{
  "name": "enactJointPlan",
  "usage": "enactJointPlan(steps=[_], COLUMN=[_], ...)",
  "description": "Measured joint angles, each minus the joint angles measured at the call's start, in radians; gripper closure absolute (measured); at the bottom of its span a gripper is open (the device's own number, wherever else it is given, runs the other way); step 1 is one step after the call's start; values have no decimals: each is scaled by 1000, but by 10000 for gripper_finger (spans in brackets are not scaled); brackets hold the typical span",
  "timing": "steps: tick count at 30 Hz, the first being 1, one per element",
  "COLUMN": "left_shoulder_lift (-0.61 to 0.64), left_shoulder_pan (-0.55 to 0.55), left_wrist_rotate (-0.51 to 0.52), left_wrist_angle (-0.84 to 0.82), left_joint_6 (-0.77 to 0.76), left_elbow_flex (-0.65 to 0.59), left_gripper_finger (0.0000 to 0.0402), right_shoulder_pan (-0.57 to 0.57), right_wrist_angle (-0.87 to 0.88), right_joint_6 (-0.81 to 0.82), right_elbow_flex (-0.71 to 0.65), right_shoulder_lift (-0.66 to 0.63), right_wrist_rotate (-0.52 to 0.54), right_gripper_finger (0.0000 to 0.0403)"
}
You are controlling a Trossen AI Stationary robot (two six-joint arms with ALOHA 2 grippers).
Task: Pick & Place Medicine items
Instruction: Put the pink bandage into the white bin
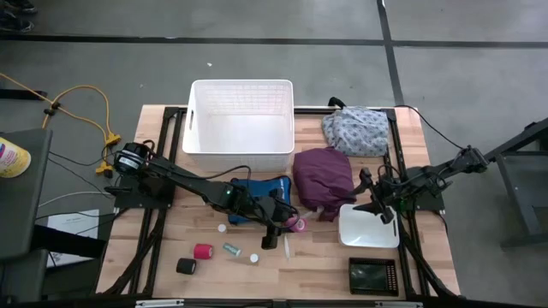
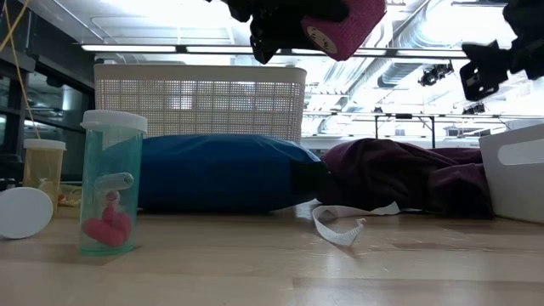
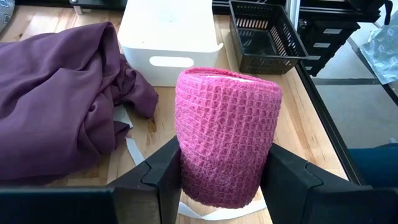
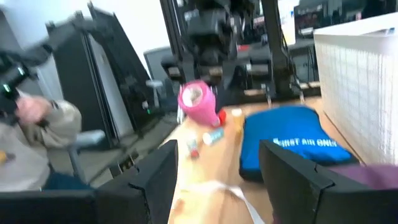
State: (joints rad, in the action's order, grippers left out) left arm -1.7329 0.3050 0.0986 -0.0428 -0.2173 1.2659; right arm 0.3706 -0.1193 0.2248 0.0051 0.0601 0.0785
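- Pink bandage roll (image 3: 227, 137), waffle-textured, thick, upright, raised above the bench (image 1: 325, 269).
- Clamped between left hand (image 3: 224, 180) fingers.
- Right hand (image 1: 383, 210) spread, holding nothing, over white bin (image 1: 368, 235).

Your overhead view is evenly lit and reasonably sharp, with soft, short shadows under the arms on the tabletop (image 1: 325, 265) and no harsh glare. From table level you are looking straight into bright ceiling strips, so the background washes out white and the left hand (image 2: 297, 30) with its pink bandage roll (image 2: 344, 25) reads dark against it; the greenish vial (image 2: 110, 183) close to the lens stays clear. The left wrist camera gives you a crisp, well-lit roll between the fingers (image 3: 165, 177). The right wrist picture is smeared with blur past the fingers: the left hand, the blue pouch (image 4: 292, 146) and the person (image 4: 37, 130) beyond all look soft.
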Motion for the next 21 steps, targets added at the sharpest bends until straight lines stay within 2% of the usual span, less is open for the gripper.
enactJointPlan(steps=[9,16,21], left_shoulder_lift=[0,0,0], left_shoulder_pan=[0,0,0], left_wrist_rotate=[0,0,0], left_wrist_angle=[0,0,0], left_joint_6=[0,0,0], left_elbow_flex=[0,0,0], left_gripper_finger=[235,235,235], right_shoulder_pan=[7,52,94], right_wrist_angle=[-175,-449,-477], right_joint_6=[17,16,15], right_elbow_flex=[0,4,86], right_shoulder_lift=[45,193,345], right_wrist_rotate=[-7,-59,-53], right_gripper_finger=[192,192,192])
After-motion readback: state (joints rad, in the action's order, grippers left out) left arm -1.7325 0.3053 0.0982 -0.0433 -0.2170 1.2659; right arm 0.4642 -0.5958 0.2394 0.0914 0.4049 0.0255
